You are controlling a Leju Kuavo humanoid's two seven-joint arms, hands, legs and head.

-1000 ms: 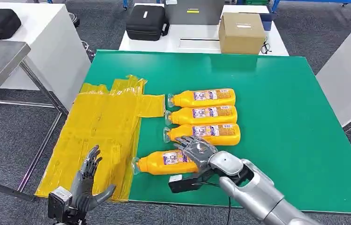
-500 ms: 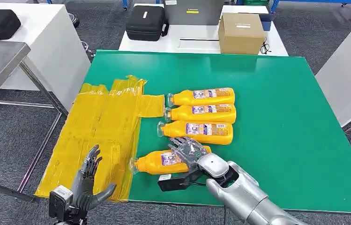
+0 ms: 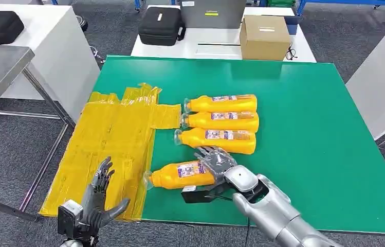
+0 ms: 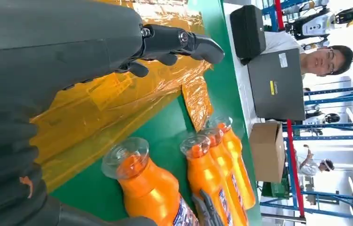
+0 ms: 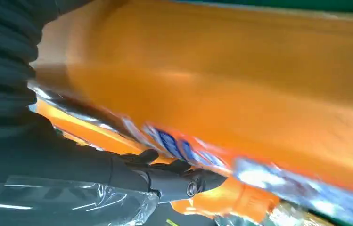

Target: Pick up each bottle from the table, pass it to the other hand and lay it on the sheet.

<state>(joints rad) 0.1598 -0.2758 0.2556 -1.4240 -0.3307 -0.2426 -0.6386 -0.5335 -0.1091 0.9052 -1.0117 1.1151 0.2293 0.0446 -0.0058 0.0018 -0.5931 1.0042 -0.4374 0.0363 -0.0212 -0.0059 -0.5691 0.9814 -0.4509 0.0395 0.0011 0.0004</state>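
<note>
At the table's near edge, around 7 o'clock, the left hand [image 3: 97, 203] hovers with fingers spread and nothing in them, over the near corner of the yellow plastic sheet [image 3: 110, 146]. Just right of it, near 6 o'clock, the right hand [image 3: 216, 163] lies over the base end of the nearest orange bottle [image 3: 180, 176]; fingers drape across it, but I cannot tell whether they grip. This bottle lies flat on the green table [image 3: 303, 134], long axis running 3 to 9 o'clock, clear cap pointing toward 9, beside the sheet's edge. Farther, three more orange bottles [image 3: 218, 122] lie side by side, caps also toward 9. Four bottles altogether, each bearing a blue-and-white label.
</note>
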